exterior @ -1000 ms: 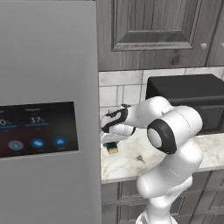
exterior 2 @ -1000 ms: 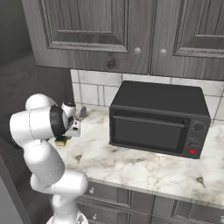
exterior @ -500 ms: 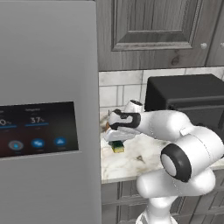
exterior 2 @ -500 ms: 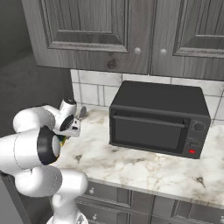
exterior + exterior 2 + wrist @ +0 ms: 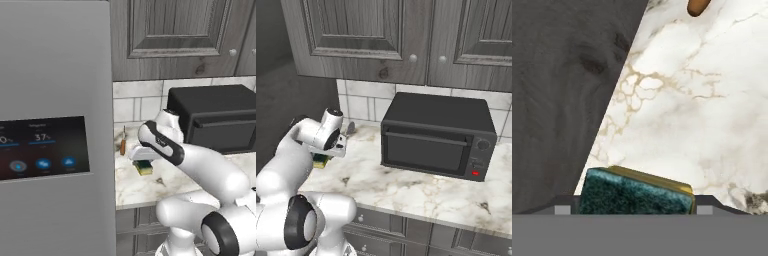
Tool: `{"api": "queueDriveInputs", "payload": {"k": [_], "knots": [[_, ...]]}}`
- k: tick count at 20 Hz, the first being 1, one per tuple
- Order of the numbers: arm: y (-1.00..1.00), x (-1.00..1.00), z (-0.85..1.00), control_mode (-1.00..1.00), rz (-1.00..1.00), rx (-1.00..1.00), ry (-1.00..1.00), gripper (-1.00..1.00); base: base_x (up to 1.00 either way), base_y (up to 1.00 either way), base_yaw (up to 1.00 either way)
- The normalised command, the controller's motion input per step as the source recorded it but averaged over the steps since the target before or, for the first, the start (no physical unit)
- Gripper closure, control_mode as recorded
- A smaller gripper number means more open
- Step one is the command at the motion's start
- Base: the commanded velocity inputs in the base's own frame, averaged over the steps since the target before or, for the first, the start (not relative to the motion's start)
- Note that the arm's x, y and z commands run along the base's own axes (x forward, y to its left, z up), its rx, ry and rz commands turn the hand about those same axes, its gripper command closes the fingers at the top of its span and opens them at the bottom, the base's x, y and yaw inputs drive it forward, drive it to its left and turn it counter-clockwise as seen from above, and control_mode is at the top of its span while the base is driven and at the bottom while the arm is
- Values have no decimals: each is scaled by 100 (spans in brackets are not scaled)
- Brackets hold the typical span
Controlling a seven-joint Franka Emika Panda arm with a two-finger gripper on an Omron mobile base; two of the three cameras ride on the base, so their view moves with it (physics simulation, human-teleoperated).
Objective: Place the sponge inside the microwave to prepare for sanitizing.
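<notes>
The sponge (image 5: 145, 168), yellow with a dark green scrub layer on top, is held in my gripper above the marble counter (image 5: 150, 187) close to the fridge's side. My gripper (image 5: 141, 160) points down right over it. In the right base view the sponge (image 5: 320, 161) peeks out under the hand, at the gripper (image 5: 327, 152). The hand view has the sponge (image 5: 637, 194) at its bottom edge, with the gripper (image 5: 633, 210) closed on it and one fingertip against each end of it. The microwave is in view on the counter.
The black microwave with its door closed stands on the counter to the right. A brown-handled utensil (image 5: 122, 145) lies behind the sponge near the tiled wall. The tall grey fridge (image 5: 55, 125) walls off the left, and cabinets hang above.
The arm has swung its elbow out and down to the right. The hand has carried the sponge to the right in the left base view, its jaws staying closed on it.
</notes>
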Motion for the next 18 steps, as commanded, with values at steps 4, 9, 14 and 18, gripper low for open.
{"api": "queueDriveInputs", "payload": {"k": [4,9,14,18], "knots": [[-15,-61,45,-100,-1,-1,0,100,0,0,0],[-19,-54,45,-100,-8,-3,0,100,0,0,0],[-14,-49,43,-100,-10,-7,0,100,0,0,0],[-8,-42,48,-100,-3,-3,0,100,0,0,0]]}}
